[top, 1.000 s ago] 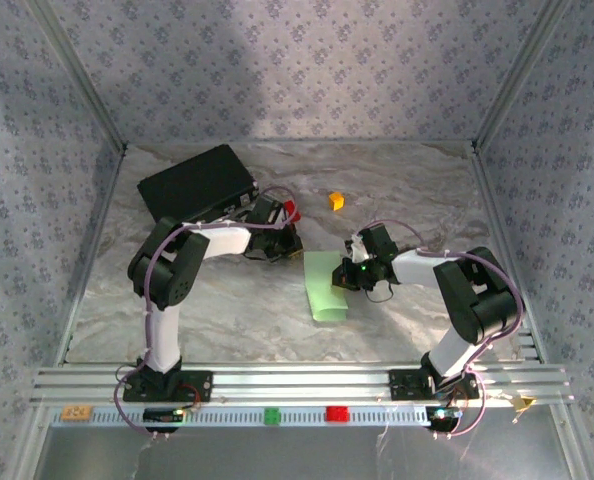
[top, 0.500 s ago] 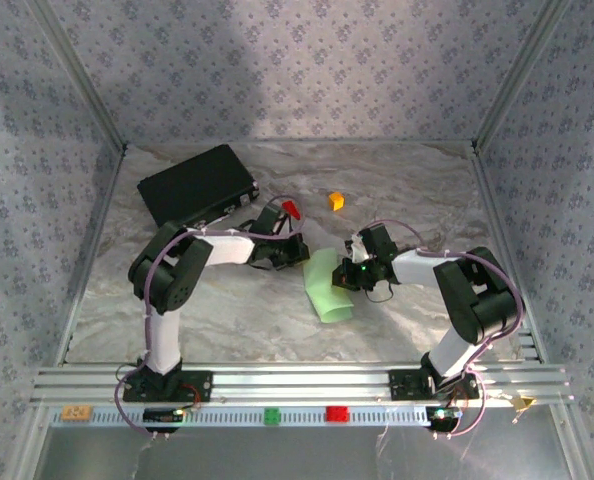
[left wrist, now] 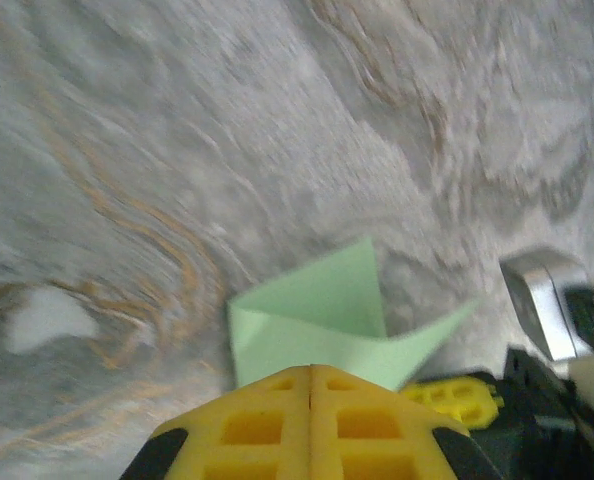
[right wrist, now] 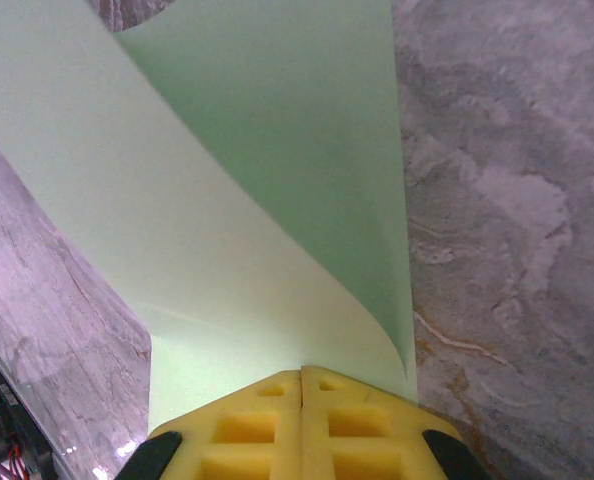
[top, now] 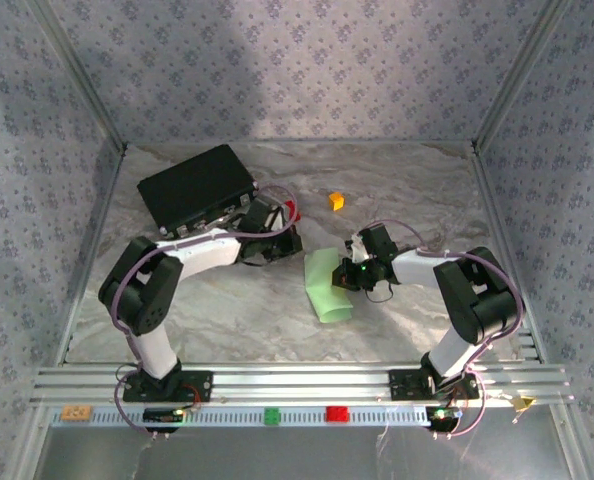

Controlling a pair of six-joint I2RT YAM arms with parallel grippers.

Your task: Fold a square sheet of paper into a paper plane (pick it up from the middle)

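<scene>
The square sheet of paper [top: 325, 287] is light green and lies mid-table as a curled, partly folded strip. My right gripper [top: 349, 273] is shut on its right edge. In the right wrist view the yellow fingertips [right wrist: 302, 372] pinch the sheet [right wrist: 257, 200], which arches up and over ahead of them. My left gripper [top: 293, 242] hangs just up-left of the sheet, jaws shut with nothing between them. The left wrist view has its shut tips [left wrist: 310, 372] facing a raised corner of the sheet [left wrist: 312, 325]. The paper plane is out of view.
A black case [top: 197, 187] lies at the back left, close behind the left arm. A red block [top: 291, 209] and an orange block [top: 335, 200] sit behind the grippers. Green [top: 272, 416] and red [top: 336, 413] blocks rest on the front rail.
The left arm's elbow has swung out to the left and its gripper has drawn back a little from the sheet. The sheet curled slightly. The right arm has stayed still.
</scene>
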